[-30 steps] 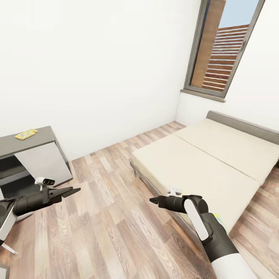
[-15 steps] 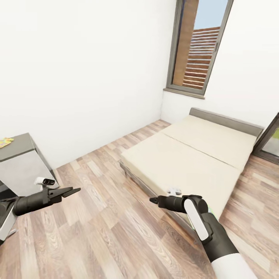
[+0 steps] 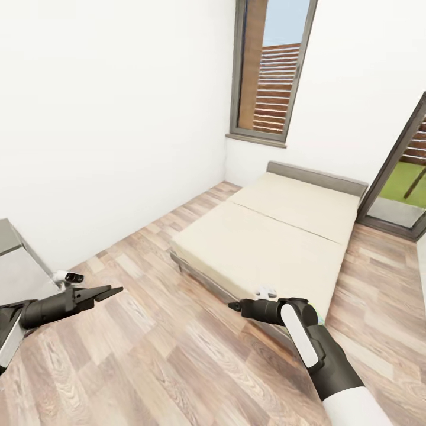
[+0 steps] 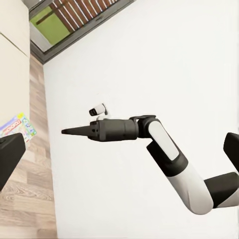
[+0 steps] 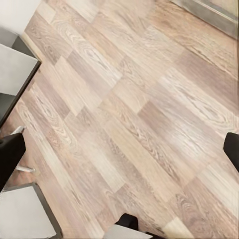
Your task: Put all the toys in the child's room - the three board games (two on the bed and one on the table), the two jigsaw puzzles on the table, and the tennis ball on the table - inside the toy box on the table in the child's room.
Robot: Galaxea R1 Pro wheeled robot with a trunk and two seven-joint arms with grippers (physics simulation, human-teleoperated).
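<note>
Cream-beige bed (image 3: pixel 266 248) is being approached for a board game (image 4: pixel 17 129), both grippers carried empty: left gripper (image 3: pixel 109 291) parted, right gripper (image 3: pixel 234 306) pressed together.

Home bedroom: low cream bed (image 3: pixel 278 236), wood-plank floor (image 3: pixel 154 355), tall window (image 3: pixel 269 71).

bed (image 3: pixel 266 236) sits mid-room on the plank floor (image 3: pixel 148 355) | window (image 3: pixel 269 71) on the wall behind the bed's head | glass door (image 3: pixel 402 177) right of the bed | desk corner (image 3: pixel 12 260) far left of it | Monopoly box (image 4: pixel 17 128) on the bed's near edge
</note>
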